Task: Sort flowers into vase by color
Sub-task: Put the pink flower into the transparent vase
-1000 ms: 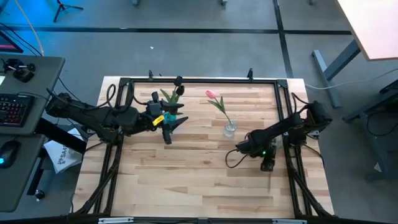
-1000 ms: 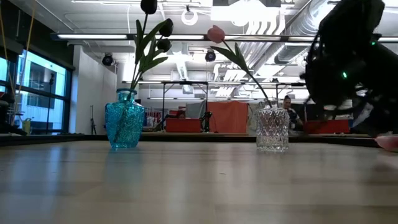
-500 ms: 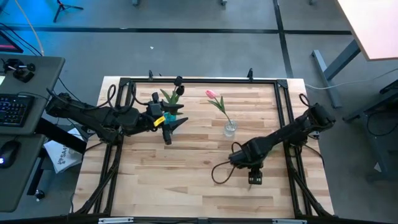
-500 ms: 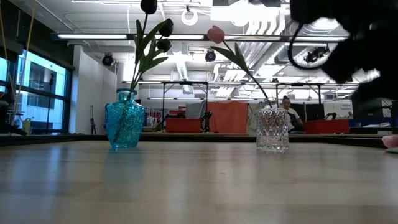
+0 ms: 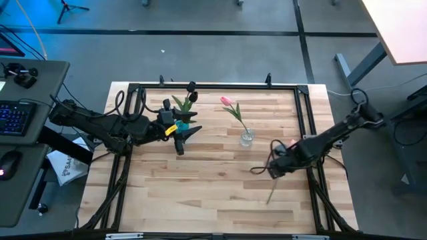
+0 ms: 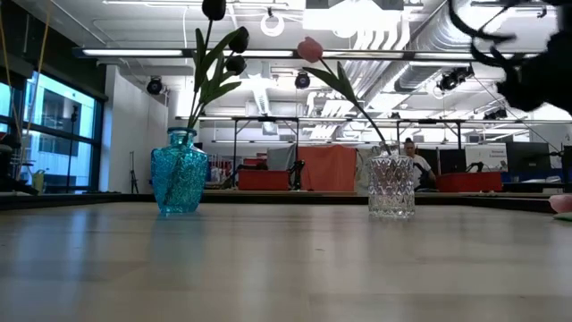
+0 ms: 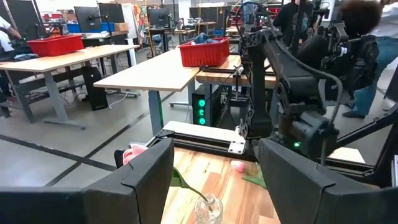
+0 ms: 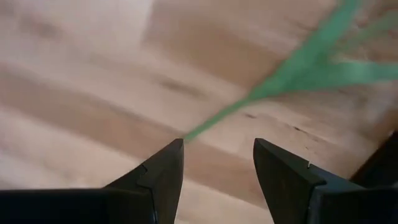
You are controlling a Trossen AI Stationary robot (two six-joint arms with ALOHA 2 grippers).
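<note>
Blue vase (image 6: 179, 183) holds three dark tulips (image 6: 234, 52); clear vase (image 6: 391, 186) holds one pink tulip (image 6: 310, 48). Second pink tulip (image 5: 291, 144) on table (image 5: 200, 193) (right tool (image 5: 273, 172) part open above its stem). Left tool (image 5: 181, 141) part open by blue vase.

Two vases stand on the table (image 5: 200, 193): the left vase (image 6: 179, 182) holds three flowers (image 6: 217, 54), the right vase (image 6: 391, 186) one. Another flower (image 5: 273, 190) lies right of them, under the right gripper (image 5: 272, 171).
</note>
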